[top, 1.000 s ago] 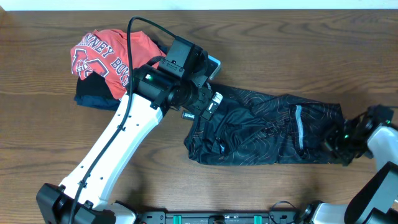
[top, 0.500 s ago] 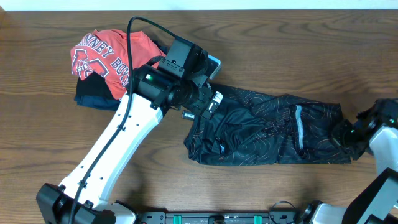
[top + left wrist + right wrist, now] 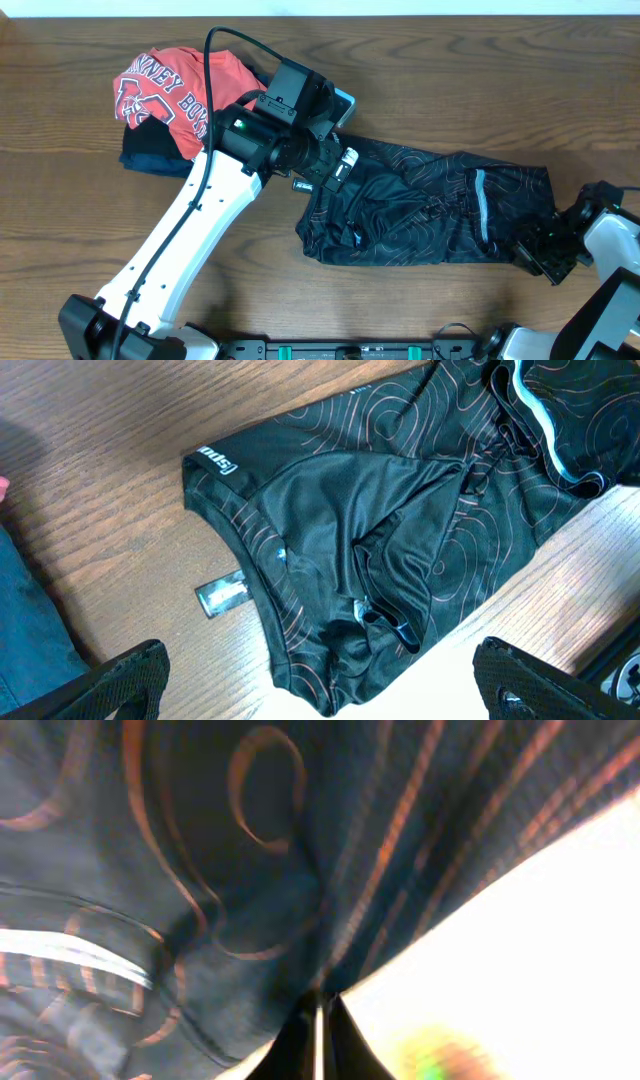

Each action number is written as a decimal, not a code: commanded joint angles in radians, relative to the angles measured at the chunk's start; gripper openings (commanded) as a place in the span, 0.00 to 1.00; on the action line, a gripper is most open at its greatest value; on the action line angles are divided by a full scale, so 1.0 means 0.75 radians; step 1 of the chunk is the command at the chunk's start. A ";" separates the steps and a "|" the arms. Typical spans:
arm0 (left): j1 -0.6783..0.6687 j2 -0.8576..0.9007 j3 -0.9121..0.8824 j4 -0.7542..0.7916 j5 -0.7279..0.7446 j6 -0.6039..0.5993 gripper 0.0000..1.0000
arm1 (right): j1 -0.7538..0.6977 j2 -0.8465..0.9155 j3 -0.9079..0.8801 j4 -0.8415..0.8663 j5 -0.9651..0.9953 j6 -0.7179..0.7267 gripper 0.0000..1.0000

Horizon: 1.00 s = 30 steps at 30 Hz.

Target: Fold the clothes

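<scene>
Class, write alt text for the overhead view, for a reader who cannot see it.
A crumpled black jersey lies across a wooden table, the left gripper above its left end and the right gripper at its right corner. A red T-shirt sits on a folded navy garment at upper left.

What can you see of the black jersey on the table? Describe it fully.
The black jersey lies crumpled lengthwise across the wooden table, thin and slightly shiny like sports fabric. Fine orange-brown contour lines cover it, with pale blue trim and small white lettering at one hem. It is creased and partly folded over itself. The open left claw hangs above its left end without touching. The right claw, almost shut, meets its near right corner, though a grip cannot be confirmed.
</scene>
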 commanded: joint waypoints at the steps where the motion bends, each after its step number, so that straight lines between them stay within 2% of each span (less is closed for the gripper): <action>1: 0.006 -0.003 0.016 0.006 -0.012 0.012 0.98 | -0.061 -0.020 0.096 0.037 -0.052 -0.023 0.13; 4: 0.006 -0.003 0.016 0.002 -0.012 0.012 0.98 | -0.117 -0.020 0.142 0.107 -0.090 -0.025 0.25; 6: 0.006 -0.003 0.016 0.002 -0.012 0.012 0.98 | -0.152 -0.020 0.150 0.192 -0.137 -0.071 0.45; 8: 0.006 -0.003 0.016 0.002 -0.012 0.012 0.98 | -0.176 -0.019 0.149 0.281 -0.140 -0.120 0.56; 11: 0.006 -0.003 0.016 0.005 -0.012 0.012 0.98 | -0.187 -0.011 0.149 0.425 -0.209 -0.282 0.59; 12: 0.006 -0.003 0.016 0.008 -0.012 0.012 0.98 | -0.187 -0.004 0.149 0.478 -0.255 -0.335 0.62; 16: 0.006 -0.003 0.016 0.011 -0.012 0.012 0.99 | -0.187 0.044 0.150 0.598 -0.318 -0.401 0.69; 21: 0.006 -0.003 0.016 0.006 -0.012 0.012 0.99 | -0.197 0.129 0.150 0.626 -0.309 -0.558 0.71; 24: 0.006 -0.003 0.016 0.001 -0.012 0.012 0.99 | -0.221 0.173 0.150 0.642 -0.309 -0.590 0.71; 26: 0.006 -0.003 0.016 -0.007 -0.012 0.012 0.99 | -0.244 0.185 0.150 0.671 -0.309 -0.593 0.77; 30: 0.006 -0.003 0.016 -0.009 -0.012 0.013 0.99 | -0.281 0.186 0.162 0.644 -0.274 -0.601 0.78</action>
